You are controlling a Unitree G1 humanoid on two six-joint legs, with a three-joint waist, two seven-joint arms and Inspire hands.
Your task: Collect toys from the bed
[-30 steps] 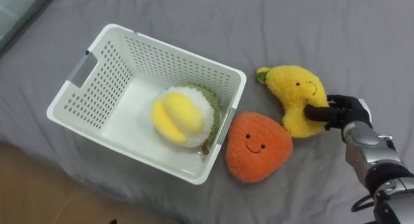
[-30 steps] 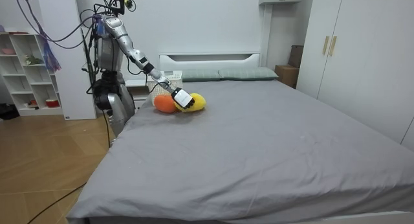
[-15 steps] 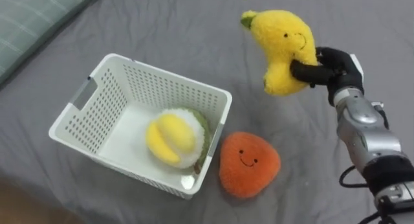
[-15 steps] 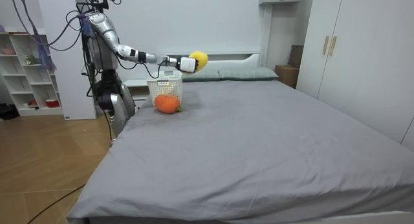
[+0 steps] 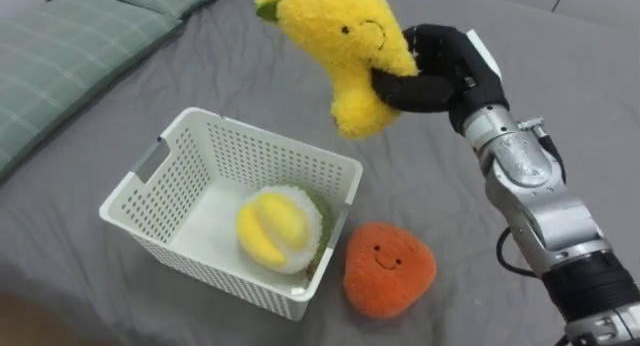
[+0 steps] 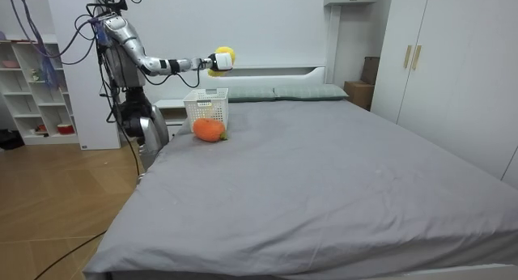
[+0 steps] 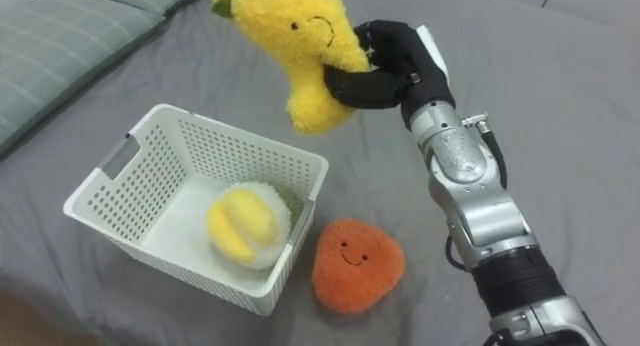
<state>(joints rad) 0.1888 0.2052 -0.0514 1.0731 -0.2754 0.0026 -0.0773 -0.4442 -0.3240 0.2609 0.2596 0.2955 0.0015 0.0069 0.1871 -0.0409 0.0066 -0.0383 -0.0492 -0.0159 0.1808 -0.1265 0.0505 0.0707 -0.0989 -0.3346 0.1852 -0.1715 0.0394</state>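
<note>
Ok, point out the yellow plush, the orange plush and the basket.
yellow plush (image 5: 355,36), left eye view, its face.
orange plush (image 5: 386,256), left eye view, its face.
basket (image 5: 270,153), left eye view, far wall.

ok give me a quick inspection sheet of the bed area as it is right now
surface: grey bed sheet, smooth, basket and toys on it
basket: white basket upright on the bed, a round yellow and white plush inside
job's things: yellow plush held in the air near the basket; orange plush lying on the sheet beside the basket
clutter: nothing seen
hands: right hand curled round the yellow plush
cables: nothing seen loose on the bed
surroundings: checked pillow beside the basket; wardrobe and open shelf in the room view
</note>
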